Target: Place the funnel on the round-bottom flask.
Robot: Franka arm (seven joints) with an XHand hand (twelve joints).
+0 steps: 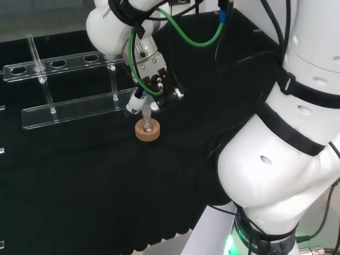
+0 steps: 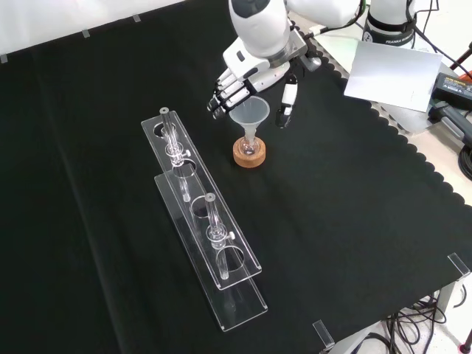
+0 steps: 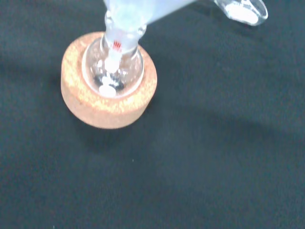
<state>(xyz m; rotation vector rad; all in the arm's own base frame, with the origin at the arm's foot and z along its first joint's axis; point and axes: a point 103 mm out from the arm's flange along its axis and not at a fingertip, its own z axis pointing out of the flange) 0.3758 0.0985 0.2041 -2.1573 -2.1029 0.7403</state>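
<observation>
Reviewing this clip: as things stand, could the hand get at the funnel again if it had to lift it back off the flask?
Probably yes. The funnel sits with its stem in the round-bottom flask on the cork ring, and the hand hangs beside its cone with fingers and thumb spread either side. Nothing stands between them.

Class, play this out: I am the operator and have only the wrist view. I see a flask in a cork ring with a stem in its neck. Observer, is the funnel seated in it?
Observer: In the front view the funnel stands upright with its stem in the neck of the round-bottom flask.
Operator: Where is the hand?
Observer: The hand is just above the funnel, its fingers on the funnel's left and the thumb on its right in the front view, roughly straight.
Operator: Anything close by?
Observer: A clear test-tube rack stands left of the cork ring in the front view.
</observation>
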